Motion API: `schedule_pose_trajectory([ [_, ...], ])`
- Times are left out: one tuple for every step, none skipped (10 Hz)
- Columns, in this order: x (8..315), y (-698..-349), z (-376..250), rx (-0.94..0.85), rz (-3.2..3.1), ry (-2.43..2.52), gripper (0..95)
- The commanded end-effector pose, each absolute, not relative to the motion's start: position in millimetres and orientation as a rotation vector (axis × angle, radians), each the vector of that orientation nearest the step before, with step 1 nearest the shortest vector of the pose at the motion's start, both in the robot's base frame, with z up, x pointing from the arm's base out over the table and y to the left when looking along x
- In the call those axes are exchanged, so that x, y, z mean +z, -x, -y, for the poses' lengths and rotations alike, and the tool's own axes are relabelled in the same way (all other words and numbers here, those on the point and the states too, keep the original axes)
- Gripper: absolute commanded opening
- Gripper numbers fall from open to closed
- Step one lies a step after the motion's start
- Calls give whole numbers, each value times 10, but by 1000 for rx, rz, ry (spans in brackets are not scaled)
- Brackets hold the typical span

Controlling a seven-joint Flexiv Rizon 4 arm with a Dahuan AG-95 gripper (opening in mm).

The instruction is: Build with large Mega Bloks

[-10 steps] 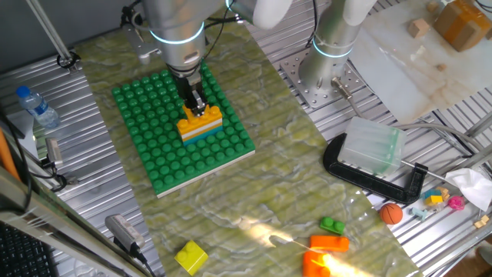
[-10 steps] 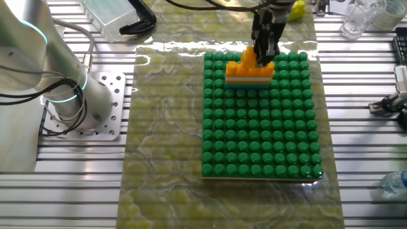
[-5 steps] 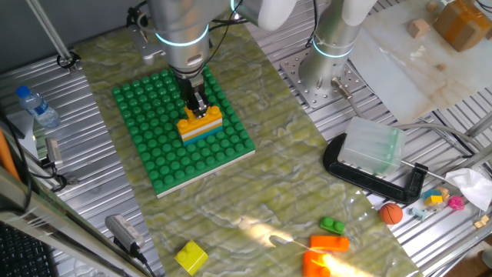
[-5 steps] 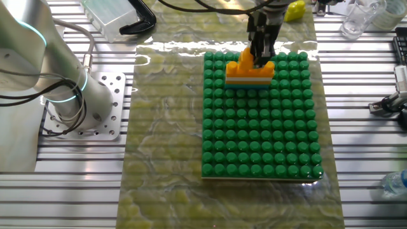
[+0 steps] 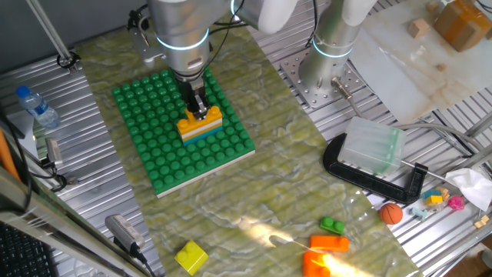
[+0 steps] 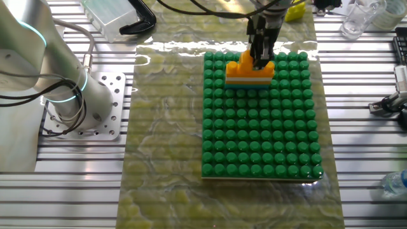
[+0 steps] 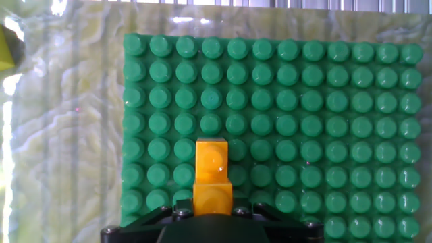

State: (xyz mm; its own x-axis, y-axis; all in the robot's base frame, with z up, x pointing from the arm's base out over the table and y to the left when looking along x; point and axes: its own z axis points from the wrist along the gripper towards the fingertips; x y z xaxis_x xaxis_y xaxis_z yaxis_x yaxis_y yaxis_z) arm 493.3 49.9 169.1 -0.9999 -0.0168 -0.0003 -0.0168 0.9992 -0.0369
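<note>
A small stack of Mega Bloks (image 5: 201, 125) stands on the green studded baseplate (image 5: 154, 158), with cyan, white and yellow-orange layers and a short orange brick (image 5: 206, 113) on top. My gripper (image 5: 198, 105) stands straight down over the stack with its fingers on either side of the short orange brick. The other fixed view shows the stack (image 6: 250, 73) near the far edge of the baseplate (image 6: 261, 140), with the gripper (image 6: 260, 57) on it. In the hand view the orange brick (image 7: 212, 172) runs between the jaws, which are closed against its sides, above the baseplate (image 7: 324, 101).
Loose bricks lie at the near edge of the mat: yellow (image 5: 191, 256), green (image 5: 332, 225) and orange (image 5: 329, 243). A black clamp (image 5: 369, 175) holding a clear box (image 5: 373, 146) lies at the right. A water bottle (image 5: 34, 106) lies at the left. A second arm's base (image 5: 330, 54) stands behind.
The arm's upper part has shifted slightly. The fingers stay at the short orange brick and the stack has not moved.
</note>
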Motion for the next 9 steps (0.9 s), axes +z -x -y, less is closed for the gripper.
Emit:
schedule_pose_trajectory([
  [1669,-4924,-505,-62,-3144,11,0],
  [1633,-4922,-509,-65,-3144,8,0],
  [1580,-4931,-498,-70,-3139,12,0],
  [1572,-4932,-495,-70,-3158,14,0],
  [1582,-4921,-497,-63,-3169,15,0],
  [1577,-4912,-495,-66,-3164,18,0],
  [1577,-4915,-497,-57,-3151,20,0],
  [1575,-4918,-500,-66,-3150,22,0],
  [1582,-4915,-501,-76,-3155,21,0],
])
